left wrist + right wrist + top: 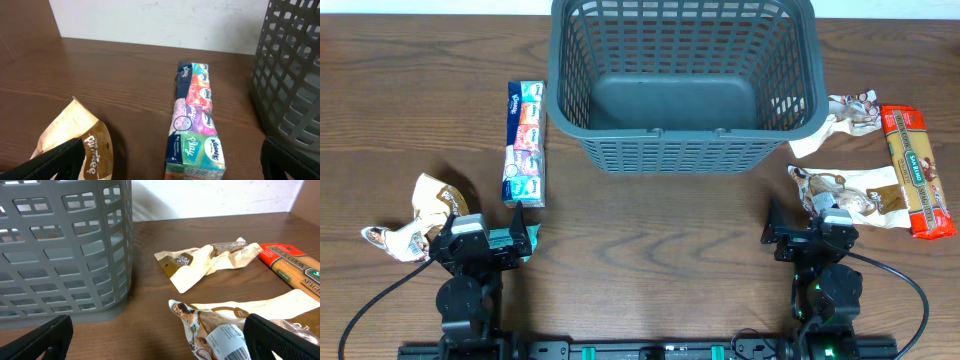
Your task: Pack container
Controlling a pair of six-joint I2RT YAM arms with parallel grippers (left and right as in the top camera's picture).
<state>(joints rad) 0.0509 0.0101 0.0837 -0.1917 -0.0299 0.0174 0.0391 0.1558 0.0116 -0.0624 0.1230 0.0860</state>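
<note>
Fingers of the left gripper [175,159] stood spread as wide as they go, one dark pad low at each edge of the left wrist view, and nothing was between them. The right gripper [162,337] was likewise fully parted and empty. Both hung low over the table [650,230] at its near edge.

Straight ahead of the left gripper lay a long multicoloured tissue pack [195,125], end-on, with a crumpled brown snack packet [80,135] just beside the left finger. Before the right gripper lay a creased cream packet [220,330] with a barcode label, a second crumpled packet [210,260] beyond it, and a red box-like packet [292,267] further right.

The container [685,150] sat at the far middle of the table, between the two groups and apart from them; its solid base looked bare, so packing had apparently not begun.

A first pick seemed to be the step in hand. The tissue pack probably suited the left arm best: firm, and narrow enough to span across its short width near the middle, so it would not tip. Whatever was lifted would need to clear the tall rim before crossing it. The soft packets would likely grip better at a bunched fold than on a flat face.
</note>
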